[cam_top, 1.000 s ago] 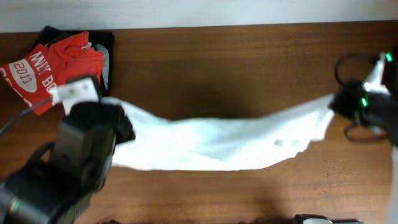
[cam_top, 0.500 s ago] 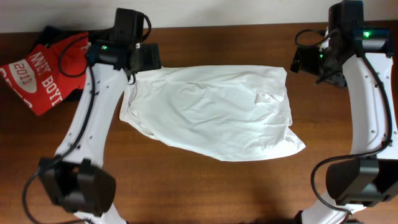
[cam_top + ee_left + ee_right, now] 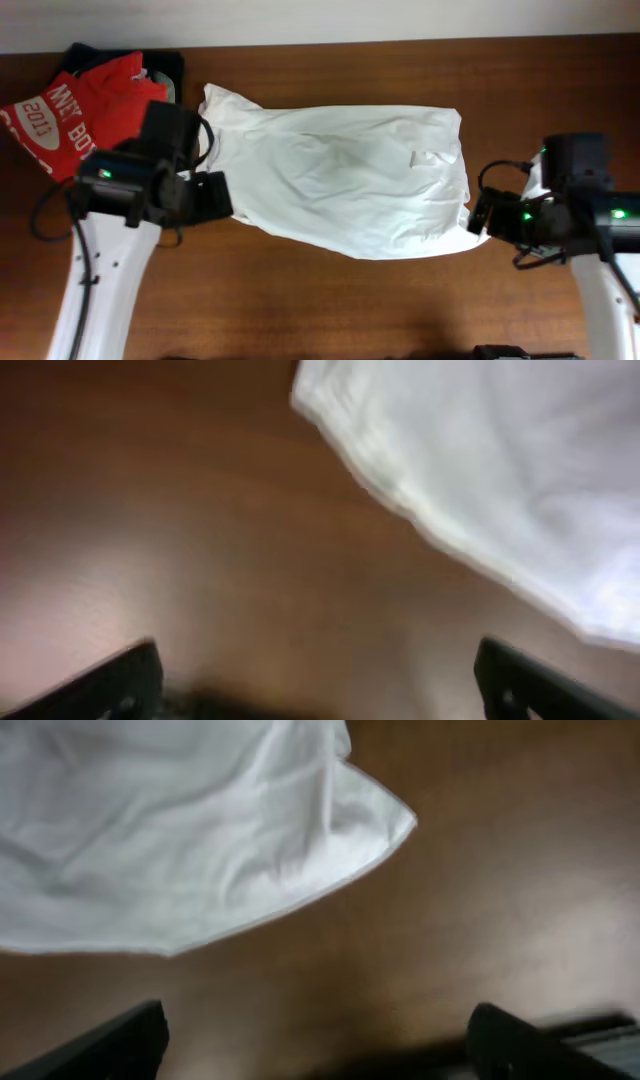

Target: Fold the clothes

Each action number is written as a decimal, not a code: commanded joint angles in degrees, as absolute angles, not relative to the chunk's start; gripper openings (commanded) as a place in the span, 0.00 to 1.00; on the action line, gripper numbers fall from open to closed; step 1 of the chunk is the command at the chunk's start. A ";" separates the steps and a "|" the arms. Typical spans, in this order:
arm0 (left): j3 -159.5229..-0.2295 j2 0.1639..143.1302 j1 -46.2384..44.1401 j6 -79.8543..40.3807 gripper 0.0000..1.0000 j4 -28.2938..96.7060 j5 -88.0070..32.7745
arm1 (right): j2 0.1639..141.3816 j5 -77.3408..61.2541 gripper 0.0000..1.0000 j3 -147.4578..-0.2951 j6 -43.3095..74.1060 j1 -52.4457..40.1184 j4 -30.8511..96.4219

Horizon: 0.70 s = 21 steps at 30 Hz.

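Note:
The clothes, a white T-shirt point(image 3: 340, 180), lie spread and rumpled across the middle of the brown table point(image 3: 330, 300). My left gripper point(image 3: 220, 195) hovers at the shirt's near-left edge. In the left wrist view it point(image 3: 320, 695) is open over bare wood, with the white cloth point(image 3: 500, 470) ahead to the right. My right gripper point(image 3: 480, 212) sits by the shirt's near-right corner. Its wrist view shows it point(image 3: 315, 1055) open, nothing between the fingers point(image 3: 110, 1045), and the shirt's corner point(image 3: 380, 815) ahead. No chest print shows.
A red shirt with white lettering point(image 3: 60, 115) lies on a black garment point(image 3: 172, 68) at the far left corner. The table's far edge meets a pale wall point(image 3: 320, 20).
A second ago the shirt hung stretched between both shut grippers. They laid it flat, let go at its far corners, and drew back to its near side, both open.

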<state>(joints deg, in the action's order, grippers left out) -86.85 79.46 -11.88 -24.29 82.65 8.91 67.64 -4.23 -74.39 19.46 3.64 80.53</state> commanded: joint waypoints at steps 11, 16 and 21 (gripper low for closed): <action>-72.82 106.02 -4.01 -22.24 0.97 62.65 5.32 | 95.90 -4.89 0.99 -67.31 20.18 3.44 66.35; -72.82 108.49 3.05 -17.06 0.93 56.77 1.34 | 95.90 -5.04 0.99 -67.31 20.23 3.44 64.88; -72.79 109.78 2.72 -17.28 0.89 53.65 -0.75 | 95.90 -5.39 0.99 -67.31 20.21 3.44 64.69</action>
<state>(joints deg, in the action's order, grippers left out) -73.08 108.38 2.81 -18.13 54.50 1.45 95.64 -4.64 -67.42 19.51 3.64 65.01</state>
